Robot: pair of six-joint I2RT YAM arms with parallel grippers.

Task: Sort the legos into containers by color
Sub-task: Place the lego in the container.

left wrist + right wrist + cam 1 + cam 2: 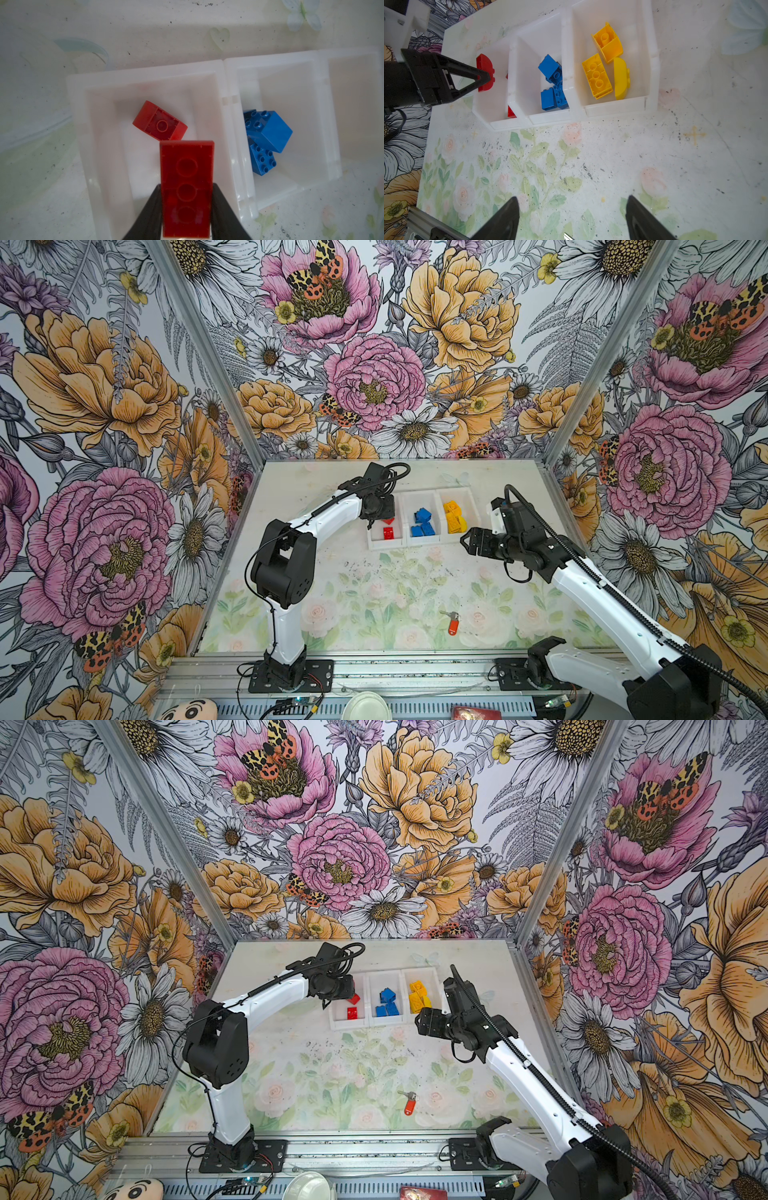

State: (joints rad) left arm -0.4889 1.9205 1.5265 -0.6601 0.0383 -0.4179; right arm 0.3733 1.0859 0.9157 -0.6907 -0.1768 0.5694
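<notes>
- Nearly done, I think. In the row of white bins (386,544), blue bricks (423,523) sit in the middle bin and yellow bricks (454,516) in the bin at the right arm's end.
- The left tool (187,185) pinches a long red brick (186,158) just above the row's red bin. It looks ready to drop.
- The right tool (572,199) is spread wide and holds nothing, just in front of the row.
- Both top views show no loose bricks on the counter (374,593), only an orange key tag (453,624) far in front of the row.
- The left wrist view shows the held brick's hollow underside. From the top, the arm mostly covers it.

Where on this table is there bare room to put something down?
The widest bare patch of table lies in front of the bins, reaching forward to the key tag. A thinner strip runs behind the bins. Crowded: the bins themselves, with the left claw holding a red brick above one and the right claw near their yellow end.
</notes>
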